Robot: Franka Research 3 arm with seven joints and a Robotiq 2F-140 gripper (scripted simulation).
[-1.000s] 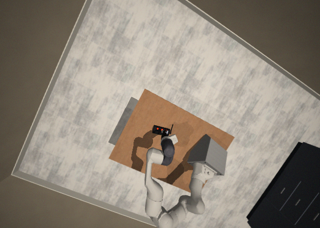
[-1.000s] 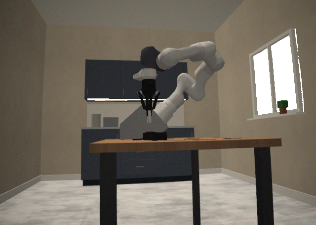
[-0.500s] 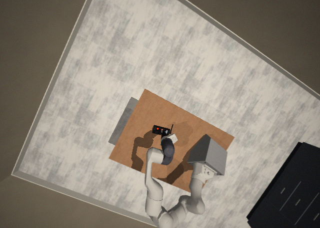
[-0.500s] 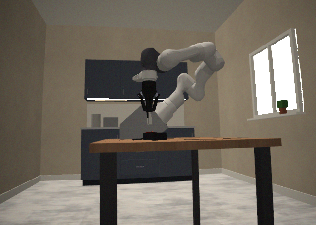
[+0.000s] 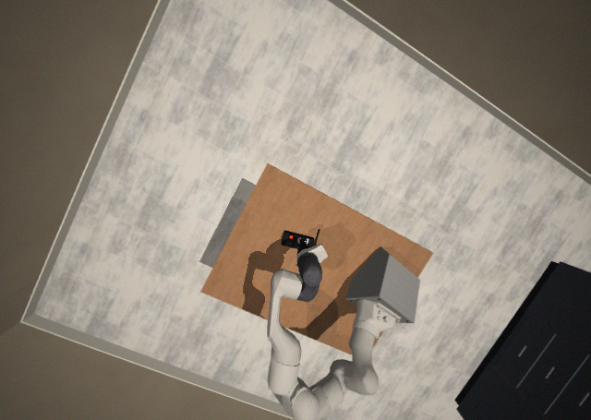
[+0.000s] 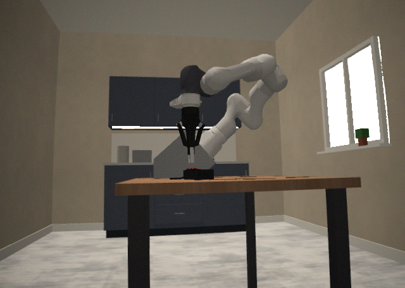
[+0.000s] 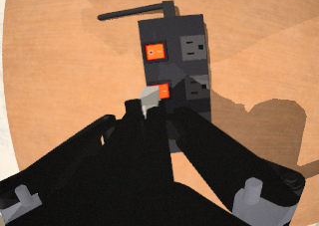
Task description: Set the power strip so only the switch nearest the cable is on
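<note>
Now the tool (image 7: 152, 105) hangs with fingers pressed together, empty, over the strip's (image 7: 175, 74) middle switch (image 7: 161, 91).
Top view: strip (image 5: 299, 239) lies mid-table (image 5: 381, 244), well clear of every edge. Exterior: tool (image 6: 191, 159) points straight down just above the flat strip (image 6: 198, 173), a narrow tip likely meant for poking. Wrist: cable-end switch (image 7: 156, 51) glows orange; cable (image 7: 130, 13) trails off behind it.

Matt wood-grain surface (image 7: 60, 47), matt black plastic power strip (image 7: 175, 37), glossy orange switches (image 7: 156, 51), smooth white arm (image 6: 242, 70)
</note>
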